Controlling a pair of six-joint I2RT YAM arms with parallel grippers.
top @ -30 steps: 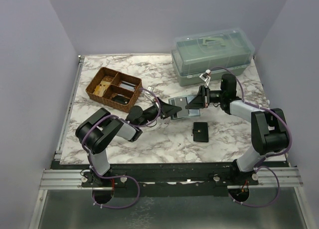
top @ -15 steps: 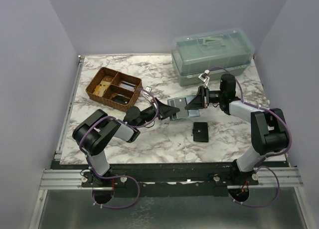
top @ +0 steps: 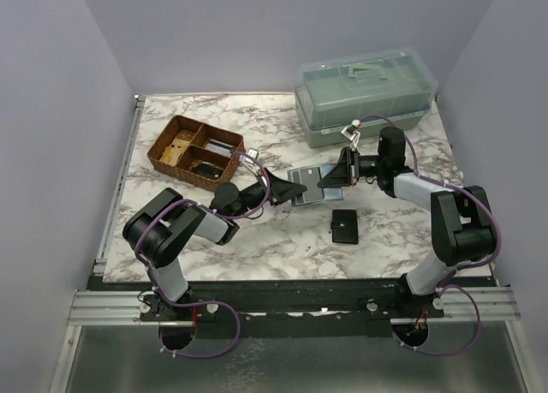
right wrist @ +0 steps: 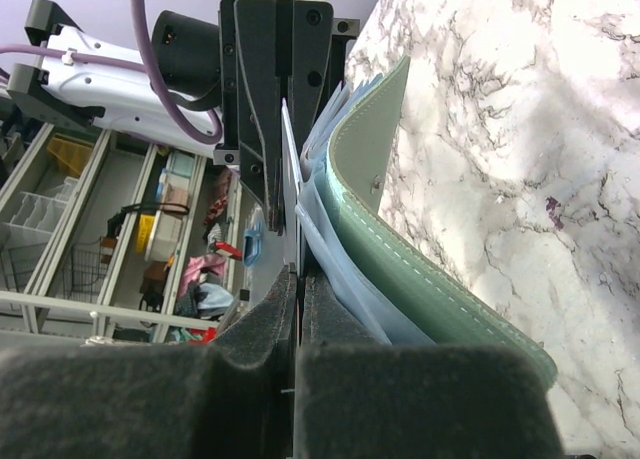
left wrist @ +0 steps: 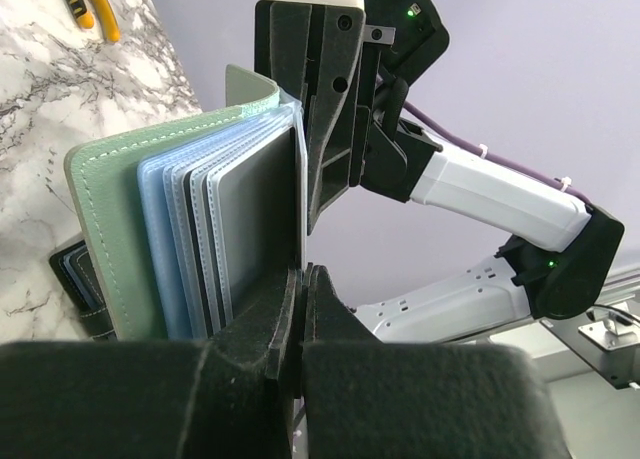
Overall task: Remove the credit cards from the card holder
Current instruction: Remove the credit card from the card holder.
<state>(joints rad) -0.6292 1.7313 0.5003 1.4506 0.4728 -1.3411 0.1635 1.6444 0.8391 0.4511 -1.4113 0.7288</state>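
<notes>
**Finding.** The card holder (left wrist: 112, 229) was held off the table (top: 257, 239), above its middle, between the two grippers. Its sage cover was bowed open and its pale blue sleeves were fanned. The left gripper (left wrist: 303, 277) was clenched on the lower edge of the outermost thin leaf. The right gripper (right wrist: 298, 276) was clenched on the same leaf from the opposite edge, tip facing tip. Whether that leaf was a card or only a sleeve could not be told. No credit cards stood clear of the holder, and any present were inside the sleeves.

**Step in hand, as judged.** A card was to be drawn out of its sleeve.
- One gripper should anchor the holder by its cover or sleeve stack, not by the leaf being pulled.
- The other should pinch only the exposed card edge and draw straight along the sleeve's opening.
- With both clamped on one leaf, pulling risked dragging or tearing the sleeve rather than freeing a card.

**Pose.**
- The left arm lay low and reached forward and rightward, with its wrist pointing toward the right arm.
- The right arm was folded near the right edge, with its forearm reaching leftward and level.

**Surroundings.** A black wallet (top: 344, 225) lay toward the near edge, apart from the grippers. A wicker basket (top: 156, 156) sat toward the far-left corner. A lidded plastic box (top: 364, 89) sat at the far-right corner.
</notes>
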